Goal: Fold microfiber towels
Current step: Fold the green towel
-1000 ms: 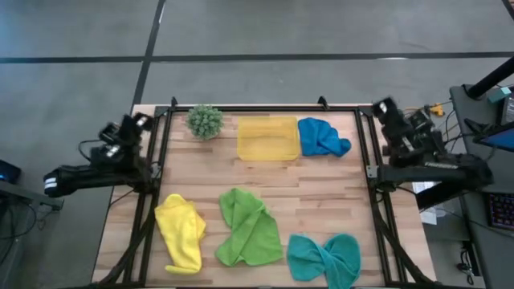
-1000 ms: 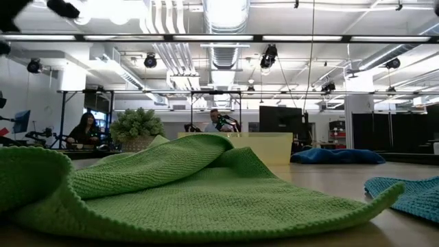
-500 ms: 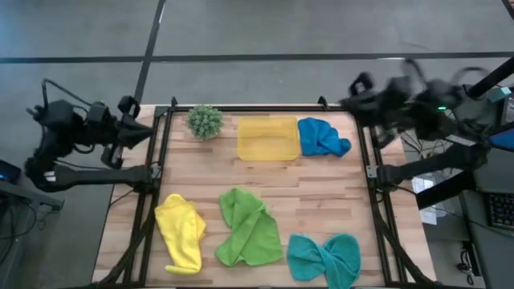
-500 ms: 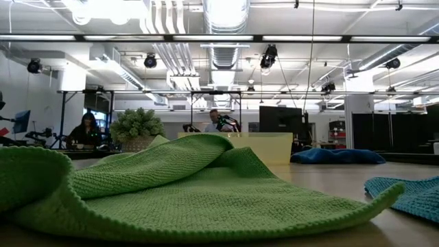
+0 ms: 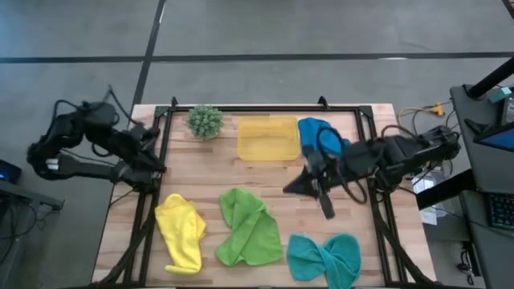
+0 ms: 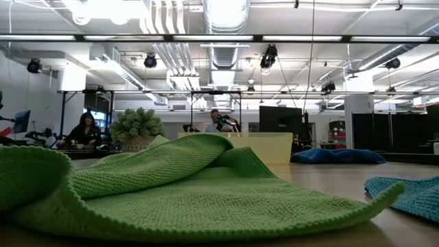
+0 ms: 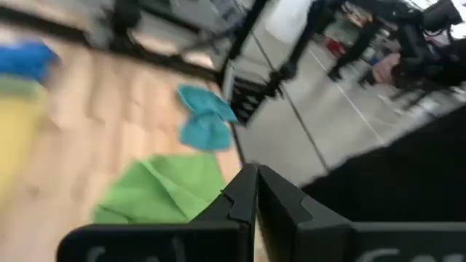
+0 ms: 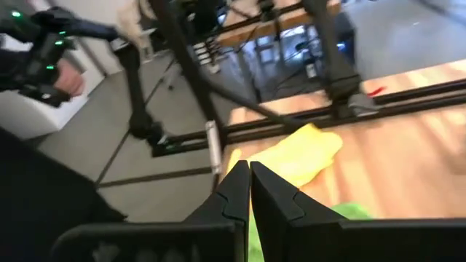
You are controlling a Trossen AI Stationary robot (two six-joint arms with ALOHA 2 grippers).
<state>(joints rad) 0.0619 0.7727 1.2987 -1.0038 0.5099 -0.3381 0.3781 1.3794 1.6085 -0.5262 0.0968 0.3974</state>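
Note:
Four microfiber towels lie crumpled on the wooden table: yellow [image 5: 181, 233] at the near left, lime green [image 5: 249, 229] at the near middle, teal [image 5: 325, 258] at the near right, and bright blue [image 5: 321, 136] at the far right. My left gripper [image 5: 154, 147] is shut and hangs over the table's left edge, pointing toward the table [image 7: 255, 182]. My right gripper [image 5: 289, 189] is shut in the air right of the table's middle, between the blue and teal towels, pointing toward the left [image 8: 247, 178]. Neither gripper shows in the low view.
A yellow tray [image 5: 267, 138] stands at the far middle beside the blue towel, and a small spiky green plant [image 5: 206, 120] stands at the far left. A black frame [image 5: 165, 128] runs along the table's sides. People sit in the room beyond [image 6: 86, 129].
Both arms have unfolded from their places beside the table and their grippers have come down. My right gripper has swung in from the right edge to above the table's middle right, tipping toward level. My left gripper has turned toward the table at its left edge. Both stay shut. The towels have not moved.

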